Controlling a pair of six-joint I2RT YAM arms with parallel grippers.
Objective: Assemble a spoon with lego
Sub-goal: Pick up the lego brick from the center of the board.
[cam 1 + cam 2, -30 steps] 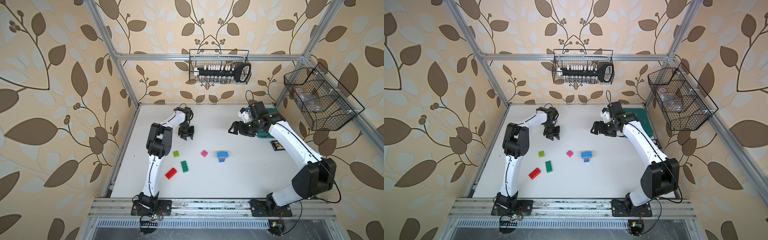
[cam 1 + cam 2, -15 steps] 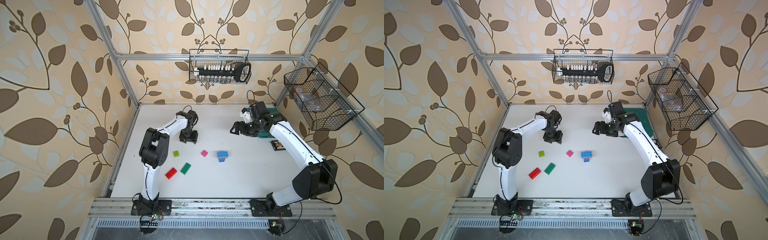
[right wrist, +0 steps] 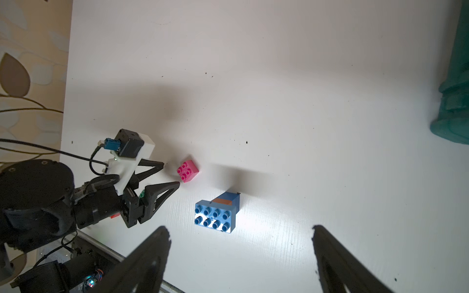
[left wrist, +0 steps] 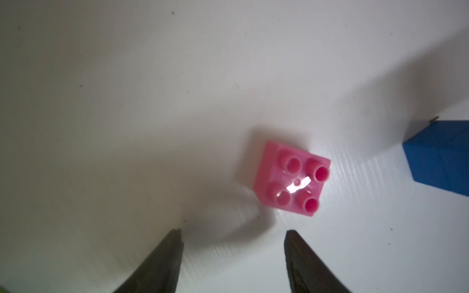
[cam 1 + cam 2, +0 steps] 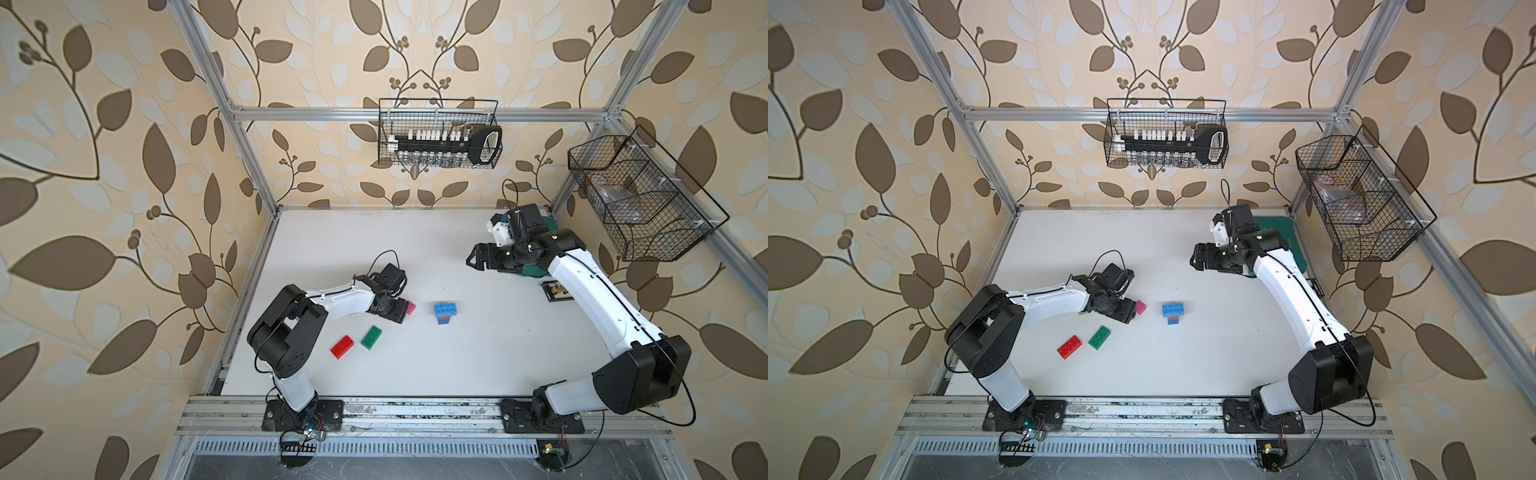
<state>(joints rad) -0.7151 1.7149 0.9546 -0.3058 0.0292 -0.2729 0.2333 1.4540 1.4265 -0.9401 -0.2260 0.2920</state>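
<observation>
After swinging nearer from the far side, opened left claw partway, empty, just left of pink brick; kept right claw wide, idle; seemed ready to grasp pink brick alongside.

Small brick between left gripper and brick stack.
</observation>
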